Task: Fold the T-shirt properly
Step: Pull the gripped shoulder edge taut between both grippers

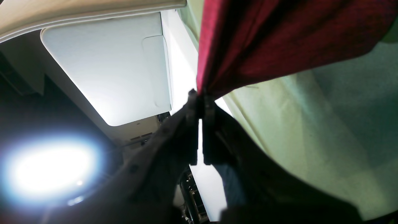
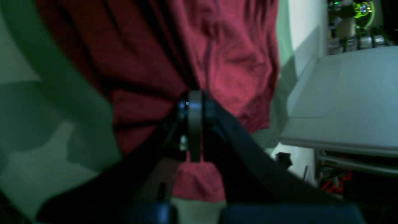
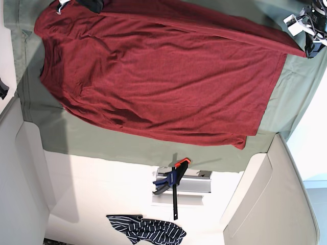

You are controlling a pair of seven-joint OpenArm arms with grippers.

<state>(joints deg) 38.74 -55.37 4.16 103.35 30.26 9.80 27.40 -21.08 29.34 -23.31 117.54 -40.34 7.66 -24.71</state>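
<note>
Both pincers are clamped on the red T-shirt (image 3: 163,76): left pincer (image 1: 200,95) and right pincer (image 2: 194,99) each pinch its edge near neighbouring tabletop (image 3: 102,148) corners, fabric spreading across the middle.

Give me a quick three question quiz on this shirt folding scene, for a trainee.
1. True or false: the left gripper and the right gripper are both shut on the shirt.
2. What lies under the shirt? A: green cloth. B: blue tarp. C: bare wood.
3. Fill the gap: the striped garment lies next to an orange-handled ____.

Key: 1 true. 2 A. 3 clamp.
</note>
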